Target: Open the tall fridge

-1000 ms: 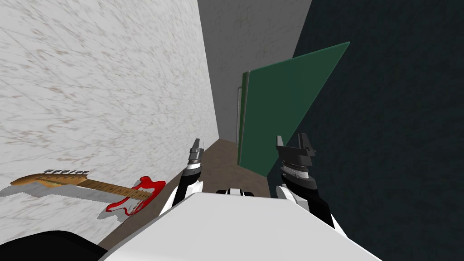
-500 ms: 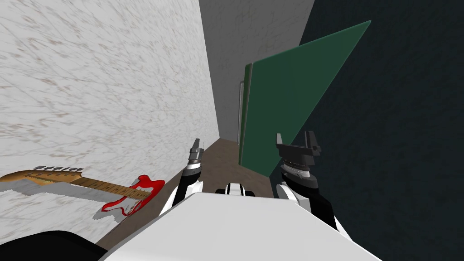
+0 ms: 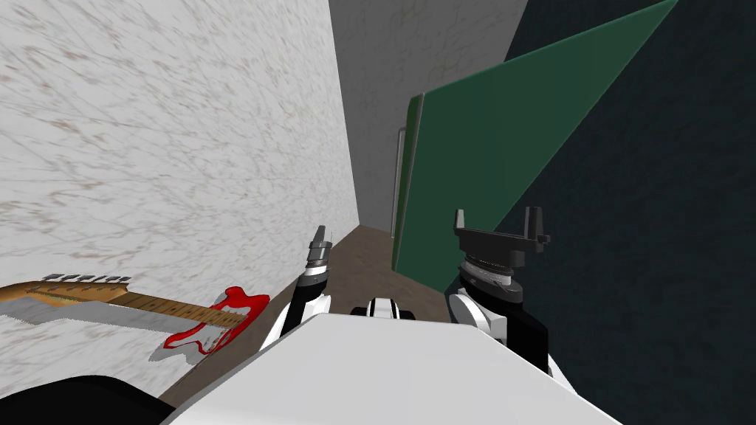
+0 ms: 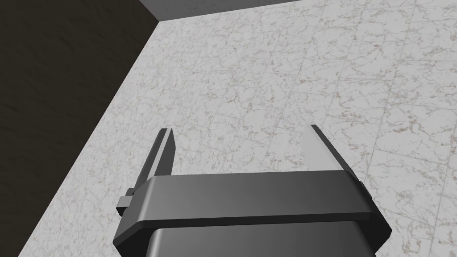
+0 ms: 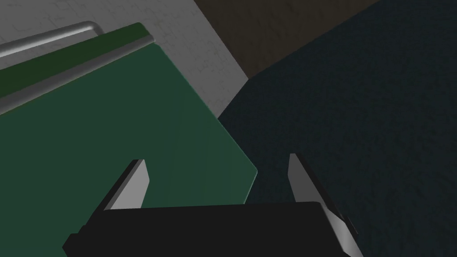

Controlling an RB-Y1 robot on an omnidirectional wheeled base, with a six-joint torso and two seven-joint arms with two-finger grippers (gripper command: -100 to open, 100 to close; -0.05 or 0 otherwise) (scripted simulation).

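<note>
The tall fridge shows as a dark green slab [image 3: 472,170] standing out edge-on from the dark wall on my right. A thin grey bar handle [image 3: 399,177] runs along its far edge. My right gripper [image 3: 496,218] is open and held up close before the slab's near lower part, with nothing between its fingers. In the right wrist view the green face [image 5: 111,143] lies just past the right gripper [image 5: 216,160], and the grey handle [image 5: 49,38] is farther off, beyond the slab's rim. My left gripper [image 3: 320,237] is raised by the left wall and open [image 4: 238,143].
A red guitar [image 3: 221,325] with a wooden neck stands upright against the white marbled wall [image 3: 170,147] on my left. A narrow strip of brown floor [image 3: 362,258] runs ahead to a grey back wall. A dark teal wall [image 3: 650,258] closes the right side.
The whole head view has shifted, so I have moved: the green slab looms larger and reaches higher. My right gripper's fingers have spread a little wider and turned squarer to the view.
</note>
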